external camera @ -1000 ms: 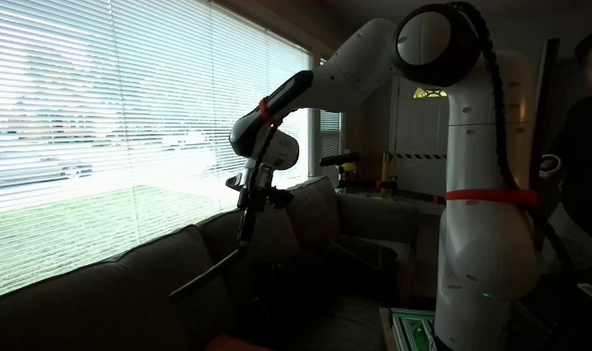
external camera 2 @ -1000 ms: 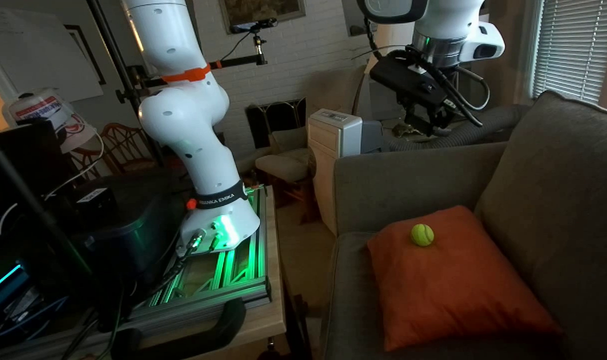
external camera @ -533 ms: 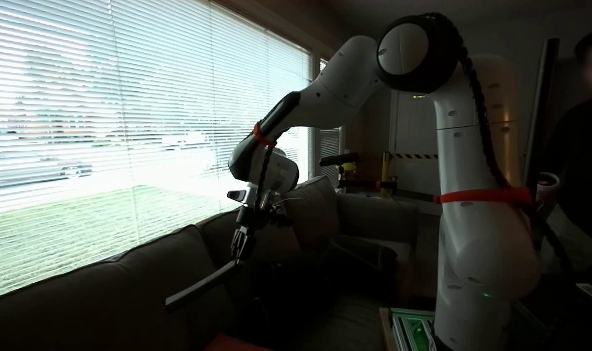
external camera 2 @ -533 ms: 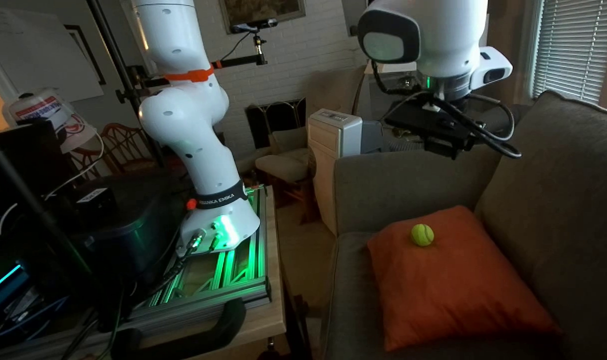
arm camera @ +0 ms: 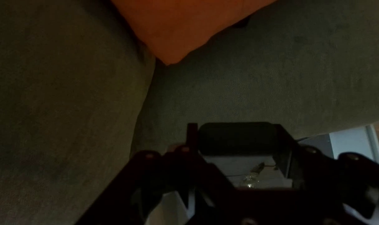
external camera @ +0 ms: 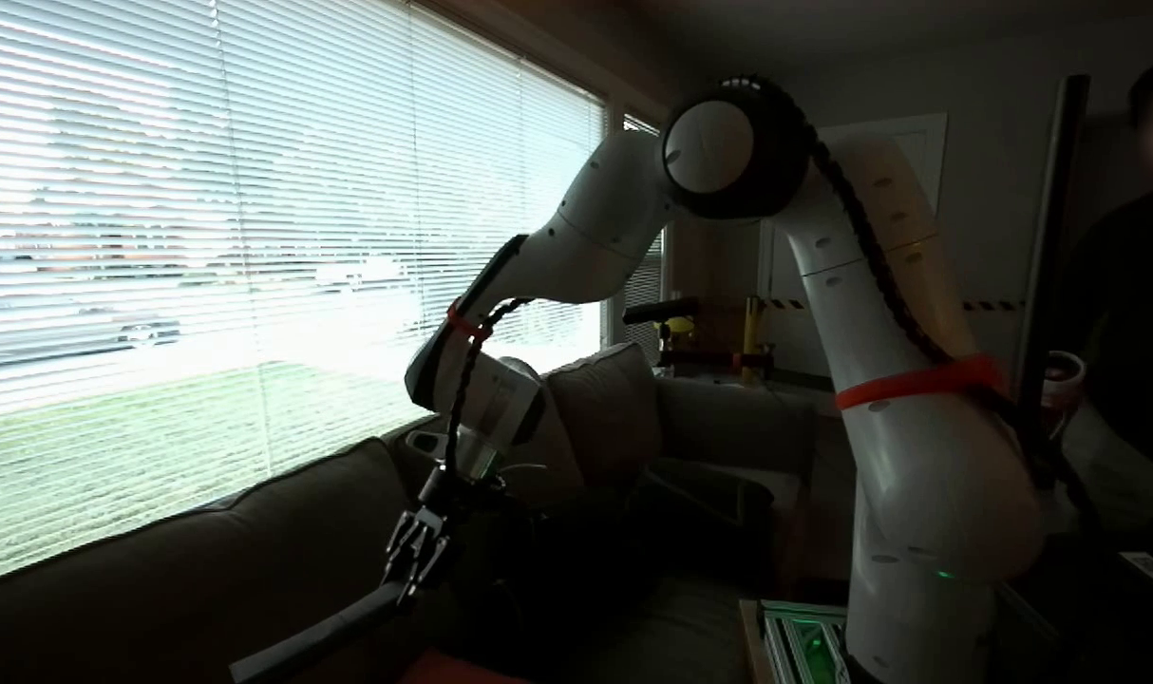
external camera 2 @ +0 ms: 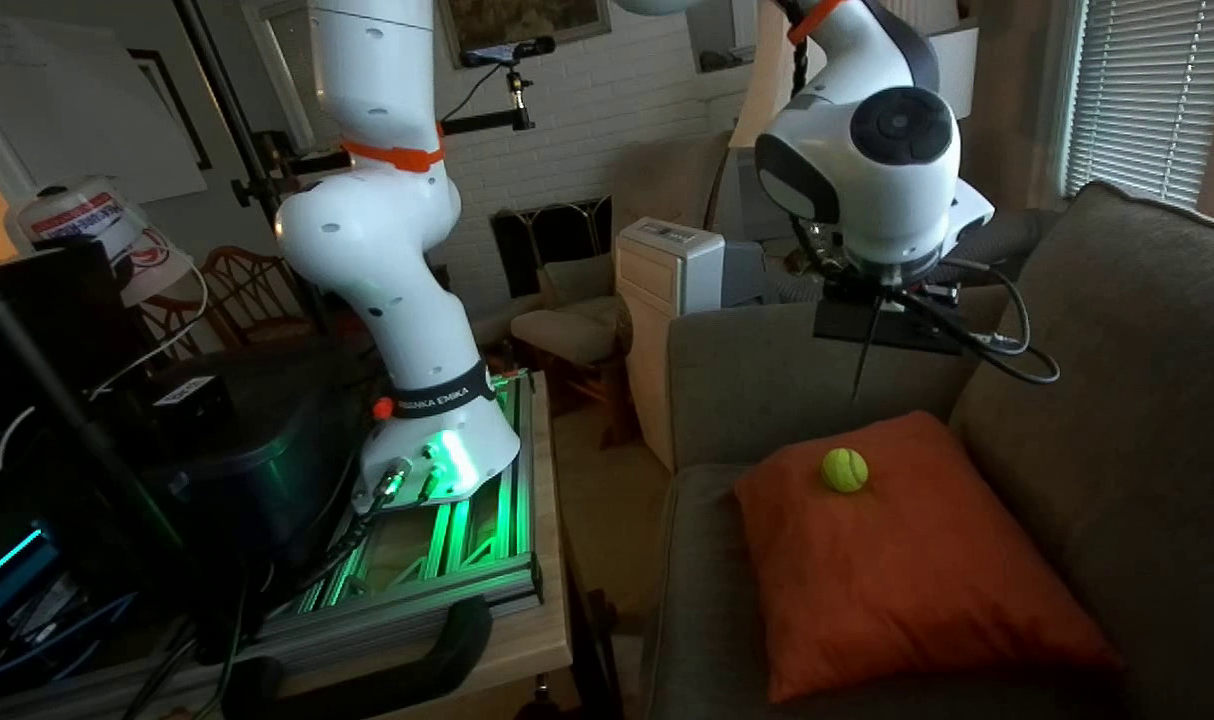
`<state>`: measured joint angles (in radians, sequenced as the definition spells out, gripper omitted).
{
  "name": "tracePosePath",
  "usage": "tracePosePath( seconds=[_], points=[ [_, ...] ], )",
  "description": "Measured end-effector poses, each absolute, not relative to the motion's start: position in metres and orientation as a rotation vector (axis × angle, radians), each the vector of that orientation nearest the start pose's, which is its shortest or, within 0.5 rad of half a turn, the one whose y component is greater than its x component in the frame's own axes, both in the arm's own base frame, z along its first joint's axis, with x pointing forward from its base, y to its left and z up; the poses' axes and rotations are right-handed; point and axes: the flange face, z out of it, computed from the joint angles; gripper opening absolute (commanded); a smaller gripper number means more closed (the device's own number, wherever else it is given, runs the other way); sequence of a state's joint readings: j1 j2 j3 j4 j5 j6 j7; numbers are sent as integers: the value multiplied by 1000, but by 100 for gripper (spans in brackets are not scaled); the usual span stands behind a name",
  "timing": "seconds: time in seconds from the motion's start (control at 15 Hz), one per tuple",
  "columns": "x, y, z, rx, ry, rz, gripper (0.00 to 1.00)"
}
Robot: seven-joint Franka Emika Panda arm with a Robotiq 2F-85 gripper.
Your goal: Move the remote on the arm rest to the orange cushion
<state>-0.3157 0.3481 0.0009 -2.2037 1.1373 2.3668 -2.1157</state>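
My gripper (external camera: 398, 586) is shut on the remote (external camera: 320, 632), a long dark bar that slants down to the left in an exterior view. In the wrist view the remote (arm camera: 238, 139) shows as a dark rounded end between both fingers (arm camera: 192, 134). It hangs in the air above the sofa. The orange cushion (external camera 2: 907, 580) lies on the sofa seat against the arm rest (external camera 2: 807, 370). Its corner (arm camera: 177, 34) shows at the top of the wrist view. In the other exterior view the fingers are hidden behind the black wrist camera and the remote pokes out below it as a thin dark stick, near the arm rest.
A yellow-green tennis ball (external camera 2: 845, 470) sits on the cushion near its far edge. The sofa back (external camera 2: 1117, 400) rises beside the cushion. A white appliance (external camera 2: 667, 280) stands beyond the arm rest. A window with blinds (external camera: 254, 237) is behind the sofa. A person (external camera: 1137, 285) stands at the right.
The arm has come down, and the gripper has moved down and left in an exterior view with the remote still held. Cushion and ball have not moved.
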Motion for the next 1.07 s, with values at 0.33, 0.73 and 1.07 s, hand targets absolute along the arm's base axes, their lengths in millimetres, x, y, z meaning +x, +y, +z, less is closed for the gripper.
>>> tracePosePath(
  seconds=[0.33, 0.73, 1.07],
  points=[
    [520, -160, 174, -2372, -1089, -797, 58],
    [514, -163, 161, -2390, -1082, -760, 33],
    [477, -175, 78, -2415, -1147, -616, 33]
  ],
)
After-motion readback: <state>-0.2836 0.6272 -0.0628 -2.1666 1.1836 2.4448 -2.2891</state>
